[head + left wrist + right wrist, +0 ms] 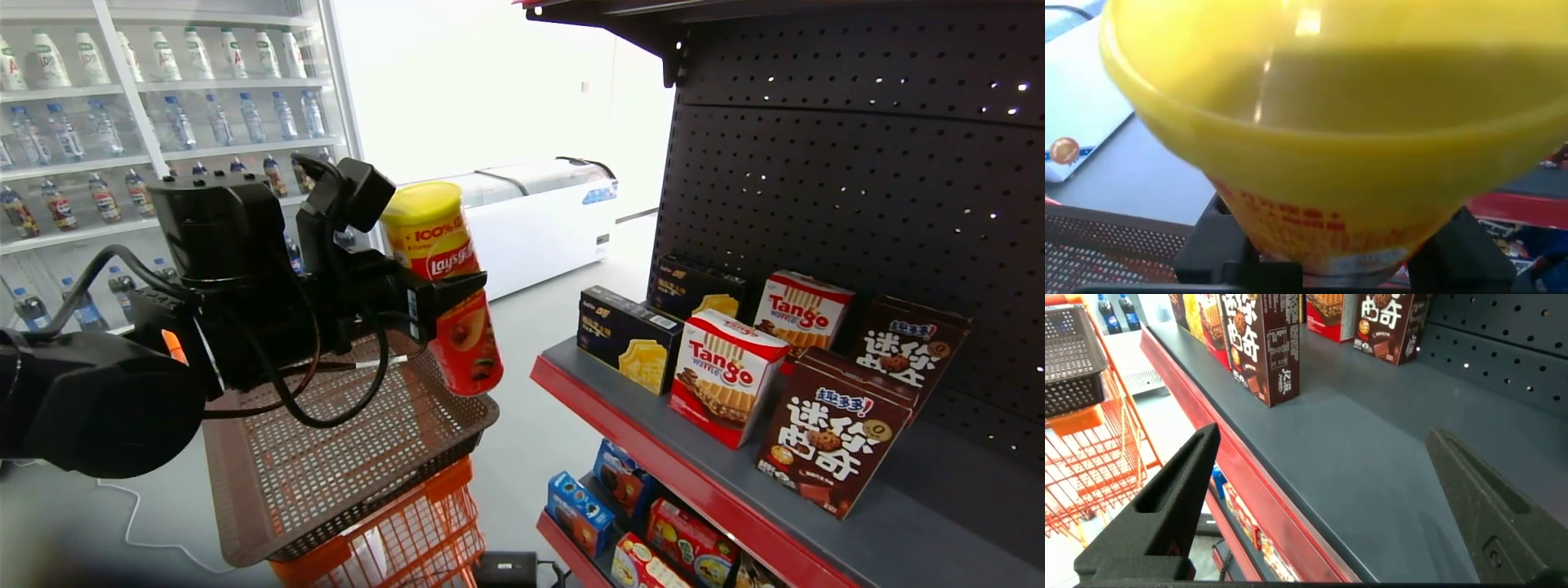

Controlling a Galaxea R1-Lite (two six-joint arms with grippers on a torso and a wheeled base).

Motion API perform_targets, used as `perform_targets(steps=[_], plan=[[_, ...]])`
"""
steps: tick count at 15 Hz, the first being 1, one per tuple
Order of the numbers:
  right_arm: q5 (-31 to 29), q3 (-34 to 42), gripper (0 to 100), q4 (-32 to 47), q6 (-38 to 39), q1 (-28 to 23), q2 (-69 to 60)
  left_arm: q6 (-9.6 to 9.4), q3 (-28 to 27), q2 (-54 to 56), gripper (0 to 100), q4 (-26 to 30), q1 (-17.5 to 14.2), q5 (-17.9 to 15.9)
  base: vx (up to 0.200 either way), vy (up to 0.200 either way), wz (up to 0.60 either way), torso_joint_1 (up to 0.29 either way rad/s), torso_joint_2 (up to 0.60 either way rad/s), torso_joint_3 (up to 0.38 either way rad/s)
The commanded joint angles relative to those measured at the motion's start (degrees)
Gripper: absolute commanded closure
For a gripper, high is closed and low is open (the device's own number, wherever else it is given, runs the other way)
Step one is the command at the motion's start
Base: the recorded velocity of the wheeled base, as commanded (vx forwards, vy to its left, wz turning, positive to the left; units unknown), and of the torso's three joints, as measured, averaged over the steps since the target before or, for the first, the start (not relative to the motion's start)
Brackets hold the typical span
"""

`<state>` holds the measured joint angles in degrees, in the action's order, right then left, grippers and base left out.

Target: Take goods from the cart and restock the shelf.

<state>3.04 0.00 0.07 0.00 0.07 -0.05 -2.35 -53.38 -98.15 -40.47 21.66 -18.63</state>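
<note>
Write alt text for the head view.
The left gripper holds a yellow-lidded red chip can, tilted, above the cart's brown basket. To the right, a shelf carries upright snack boxes.

- The crisp can [445,286] is showing a smooth, glossy printed wall; its yellow lid [1331,122] is reflecting light like polished plastic.
- The basket [326,465] is showing matt brown perforated mesh (plastic, apparently).
- The cart [408,531] is gleaming faintly along its orange coated wire.
- The shelf deck [1372,482] is looking smooth and matt, like grey painted metal.
- The boxes [727,376] are shining slightly, being printed cardboard.
- The fingers [1167,506] of the right gripper [1320,441] are looking like matt black plastic.
</note>
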Motion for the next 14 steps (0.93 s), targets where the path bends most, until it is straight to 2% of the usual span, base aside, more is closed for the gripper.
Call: perform_targets(steps=[1, 3, 6, 9, 11, 12, 13, 14], plan=[[0.04, 0.0, 0, 0.01, 0.0, 0.01, 0.05, 0.16, 0.65, 4.72, 100, 6.02, 2.07, -0.71, 0.0, 0.0, 0.0, 0.0, 0.0, 0.0], [0.04, 0.0, 0, 0.01, 0.0, 0.01, 0.05, -0.02, 0.65, 7.18, 100, 11.82, 3.3, -0.97, 0.0, 0.0, 0.0, 0.0, 0.0, 0.0], [0.04, 0.0, 0, 0.01, 0.0, 0.01, 0.05, -0.02, 0.38, 9.11, 100, 17.53, 5.14, -1.24, 0.0, 0.0, 0.0, 0.0, 0.0, 0.0], [0.04, 0.0, 0, 0.01, -0.09, 0.01, 0.05, -0.02, 0.47, 10.26, 100, 19.12, 7.87, -2.73, 0.0, 0.0, 0.0, 0.0, 0.0, 0.0], [0.04, 0.0, 0, 0.01, -0.09, 0.01, 0.05, -0.2, 1.0, 11.49, 100, 19.29, 7.96, -7.12, 0.0, 0.0, 0.0, 0.0, 0.0, 0.0], [0.04, 0.0, 0, 0.01, -0.09, 0.01, 0.05, -0.28, 1.18, 11.57, 100, 19.29, 7.96, -7.21, 0.0, 0.0, 0.0, 0.0, 0.0, 0.0], [0.04, 0.0, 0, 0.01, -0.09, 0.01, 0.05, -2.13, 3.02, 13.33, 100, 19.38, 8.4, -9.5, 0.0, 0.0, 0.0, 0.0, 0.0, 0.0], [0.04, 0.0, 0, -0.07, -0.09, 0.01, 0.05, -3.27, 4.25, 14.21, 100, 19.82, 8.57, -10.11, 0.0, 0.0, 0.0, 0.0, 0.0, 0.0]])
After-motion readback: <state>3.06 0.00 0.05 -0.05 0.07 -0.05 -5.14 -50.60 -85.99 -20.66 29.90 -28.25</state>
